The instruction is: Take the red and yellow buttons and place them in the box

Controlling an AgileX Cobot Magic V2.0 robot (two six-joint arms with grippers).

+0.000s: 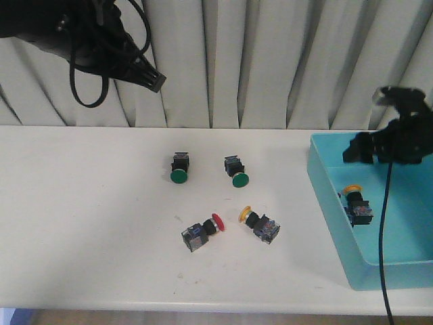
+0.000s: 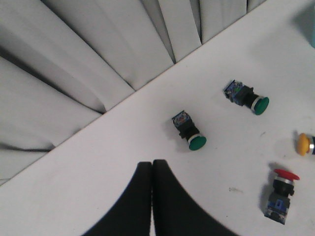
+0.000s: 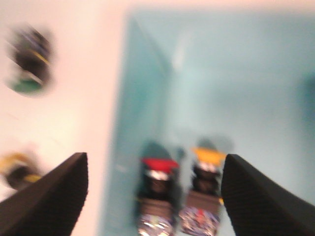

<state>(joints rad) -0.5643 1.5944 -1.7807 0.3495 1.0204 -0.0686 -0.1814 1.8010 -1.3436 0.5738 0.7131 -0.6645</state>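
Buttons first: you have no legible brand, label or writing on any switch or on the bin in any view; the right wrist picture is blurred.

Count on the white table, nearest first: one red button lying on its side, and just beside it, not touching, one yellow button, also on its side. Farther back, two green-capped switches: one to the left, one to the right, well apart from each other.

Count in the turquoise box at the table's right: the front view shows you one yellow-capped switch against the left wall. The right wrist view shows two there, a red-capped one and a yellow-capped one, side by side and close to that wall. Total visible: two red, two yellow, two green.

Your right gripper hangs above the box with its fingers spread wide, nothing between them. Your left gripper is raised high at the far left, near the curtain, its jaws pressed together on nothing.
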